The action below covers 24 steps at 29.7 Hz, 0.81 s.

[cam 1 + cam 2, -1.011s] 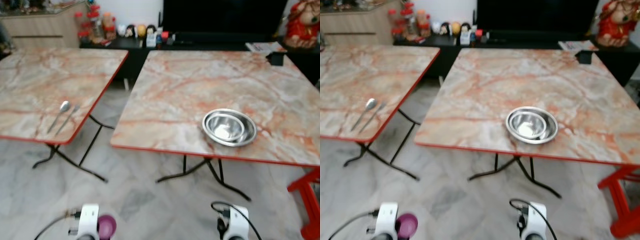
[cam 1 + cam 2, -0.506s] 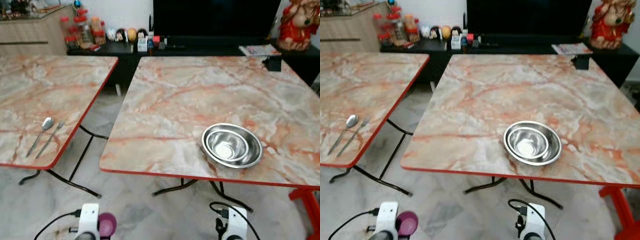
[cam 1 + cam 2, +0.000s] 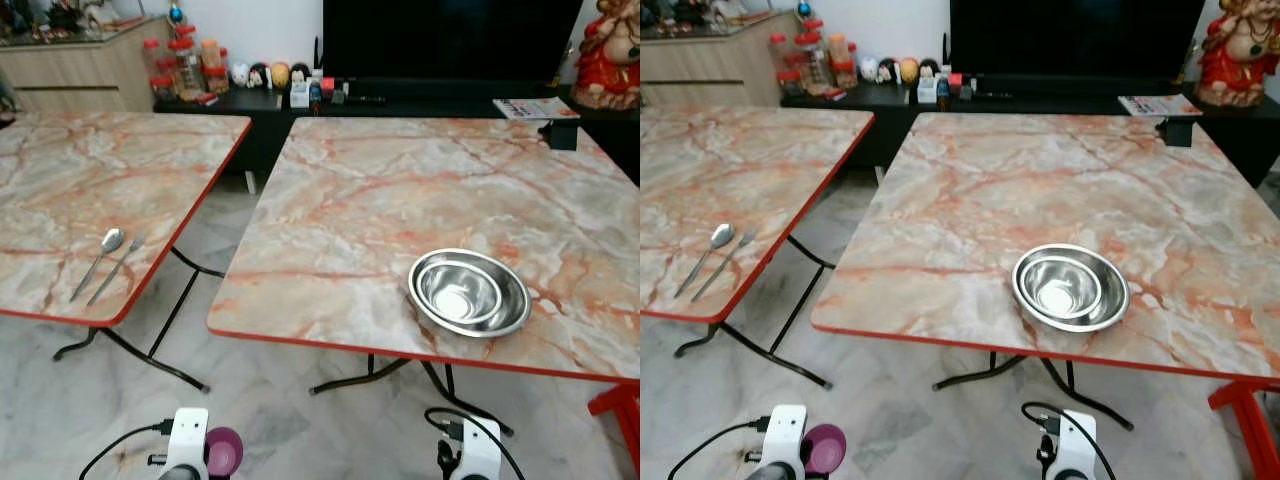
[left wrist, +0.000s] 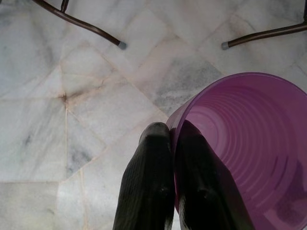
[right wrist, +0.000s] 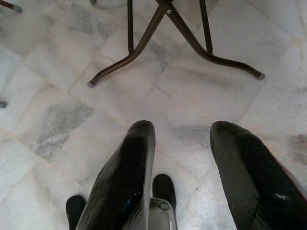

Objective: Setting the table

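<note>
Nearest, low over the floor, the left gripper (image 4: 170,143) pinches a purple cup (image 4: 240,153) by its rim — the right gripper (image 5: 184,143) hangs spread. Farther, steel bowls (image 3: 468,292) sit on the right table (image 3: 400,190); spoon (image 3: 100,258) and fork (image 3: 118,268) on the left table (image 3: 60,180).

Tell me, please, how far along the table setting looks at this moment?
Done: nested steel bowls sit on the right table. In hand: the left gripper pinches a purple cup low over the floor. Left: placing the cup; the spoon and fork lie on the left table.

Two red-edged marble-patterned folding tables (image 3: 420,190) on pale marble floor tiles (image 3: 300,420), black television cabinet (image 3: 420,95) behind
</note>
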{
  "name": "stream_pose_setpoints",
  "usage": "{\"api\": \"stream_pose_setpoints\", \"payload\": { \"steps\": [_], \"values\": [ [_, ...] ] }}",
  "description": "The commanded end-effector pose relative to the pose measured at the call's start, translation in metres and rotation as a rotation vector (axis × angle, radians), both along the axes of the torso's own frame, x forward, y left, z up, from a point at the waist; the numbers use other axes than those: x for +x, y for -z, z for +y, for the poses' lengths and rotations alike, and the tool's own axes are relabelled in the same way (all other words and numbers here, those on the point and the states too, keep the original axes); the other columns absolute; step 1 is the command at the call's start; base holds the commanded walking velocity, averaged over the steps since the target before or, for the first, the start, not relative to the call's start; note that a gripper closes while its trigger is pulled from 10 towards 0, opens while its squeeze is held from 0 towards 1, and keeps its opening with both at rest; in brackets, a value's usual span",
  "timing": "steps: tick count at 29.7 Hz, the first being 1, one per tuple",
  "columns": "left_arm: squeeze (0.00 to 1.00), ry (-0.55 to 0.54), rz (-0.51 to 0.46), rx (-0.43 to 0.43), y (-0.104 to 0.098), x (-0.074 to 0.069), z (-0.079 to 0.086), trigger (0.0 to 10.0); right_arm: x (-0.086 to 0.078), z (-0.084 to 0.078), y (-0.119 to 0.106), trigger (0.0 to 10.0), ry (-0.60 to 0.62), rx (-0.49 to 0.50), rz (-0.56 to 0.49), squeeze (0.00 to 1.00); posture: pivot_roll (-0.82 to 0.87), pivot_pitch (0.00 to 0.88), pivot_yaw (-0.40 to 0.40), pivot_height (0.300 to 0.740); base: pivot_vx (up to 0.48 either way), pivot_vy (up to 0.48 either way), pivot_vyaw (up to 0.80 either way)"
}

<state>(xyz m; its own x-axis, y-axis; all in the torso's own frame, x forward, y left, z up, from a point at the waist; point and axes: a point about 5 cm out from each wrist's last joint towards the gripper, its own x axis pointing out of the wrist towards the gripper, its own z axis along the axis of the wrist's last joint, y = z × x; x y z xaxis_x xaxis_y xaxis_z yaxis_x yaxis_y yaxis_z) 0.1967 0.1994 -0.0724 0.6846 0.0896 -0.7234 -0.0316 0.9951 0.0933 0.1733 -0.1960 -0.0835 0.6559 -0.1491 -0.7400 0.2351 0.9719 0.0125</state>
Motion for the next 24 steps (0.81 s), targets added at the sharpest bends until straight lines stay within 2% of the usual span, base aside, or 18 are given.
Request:
{"api": "stream_pose_setpoints", "payload": {
  "steps": [1, 7, 15, 20, 24],
  "values": [
    [0.00, 0.003, -0.007, 0.017, -0.0012, 0.0011, 0.0026, 10.0, 0.0022, -0.0005, -0.0013, 10.0, -0.005, -0.004, -0.009, 0.00, -0.04, 0.000, 0.027, 0.740, 0.000, 0.000, 0.00],
    [0.00, 0.005, -0.011, 0.018, -0.0017, 0.0019, 0.0028, 10.0, 0.0022, 0.0000, -0.0012, 10.0, -0.010, -0.007, -0.007, 0.00, -0.04, 0.000, 0.025, 0.740, 0.000, -0.080, 0.00],
    [0.00, -0.001, -0.015, 0.014, -0.0021, 0.0026, 0.0022, 10.0, 0.0031, -0.0013, -0.0017, 10.0, 0.000, -0.005, -0.009, 0.00, -0.04, 0.000, 0.018, 0.740, 0.000, -0.243, 0.00],
    [0.00, -0.004, -0.013, 0.012, -0.0014, 0.0014, 0.0017, 10.0, 0.0026, -0.0014, -0.0012, 10.0, 0.003, 0.000, -0.003, 0.00, -0.04, 0.000, 0.016, 0.740, 0.000, -0.244, -0.73],
    [0.00, -0.010, -0.012, 0.010, -0.0007, -0.0001, 0.0020, 10.0, 0.0008, -0.0025, -0.0004, 10.0, -0.011, -0.020, 0.010, 0.00, -0.04, 0.000, 0.012, 0.740, 0.000, -0.244, 0.00]
  ]
}}
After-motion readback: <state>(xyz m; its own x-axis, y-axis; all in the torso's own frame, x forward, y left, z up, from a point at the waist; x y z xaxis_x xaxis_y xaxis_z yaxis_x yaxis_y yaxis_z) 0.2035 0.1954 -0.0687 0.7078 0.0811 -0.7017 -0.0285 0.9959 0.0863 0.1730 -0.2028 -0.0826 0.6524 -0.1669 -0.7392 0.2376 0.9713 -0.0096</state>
